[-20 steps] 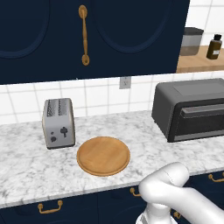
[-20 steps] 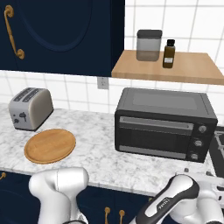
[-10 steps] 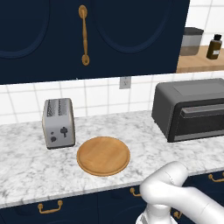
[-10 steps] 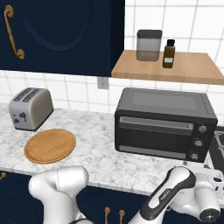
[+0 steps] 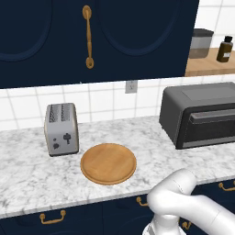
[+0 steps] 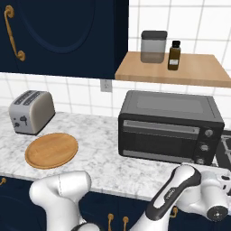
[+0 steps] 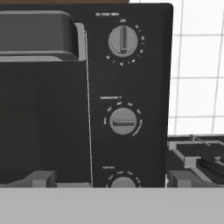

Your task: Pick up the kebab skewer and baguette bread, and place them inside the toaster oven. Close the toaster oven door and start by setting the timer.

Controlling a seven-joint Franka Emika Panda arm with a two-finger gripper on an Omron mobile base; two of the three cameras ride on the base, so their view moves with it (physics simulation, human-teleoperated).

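Marble-look white and grey stone covers the table [image 5: 27, 179], with navy drawers and brass pulls under its near edge and navy wall cabinets [image 5: 96, 36] above, white tile in between with an outlet [image 6: 106, 85] on it. On the left sits a small silver two-slot toaster [image 5: 61, 129], and just in front and a bit right of it lies a round wooden board [image 5: 109, 163], bare on top. Off to the right, well apart from those two, stands the toaster oven [image 6: 170, 127], a dark grey box backed up near the tile, and the toaster oven door [image 6: 159, 140] looks shut flat against the front, with its bar handle running along the top edge. Over it hangs a light wood shelf [image 6: 198, 71] carrying a grey canister [image 6: 154, 46] and a small brown bottle [image 6: 174, 55] side by side. A bit of dark stovetop [image 7: 199, 155] shows right of the oven. From the hand camera you're staring straight at the oven's right-hand control strip: the top timer knob [image 7: 123, 41] has its pointer straight up, the middle knob [image 7: 123, 122] sits flat across, and a third knob [image 7: 123, 182] is cut off at the bottom. The end effector [image 7: 106, 180] has its fingertips [image 7: 40, 178] spread wide apart, nothing between them, hovering in front of the panel without touching it.
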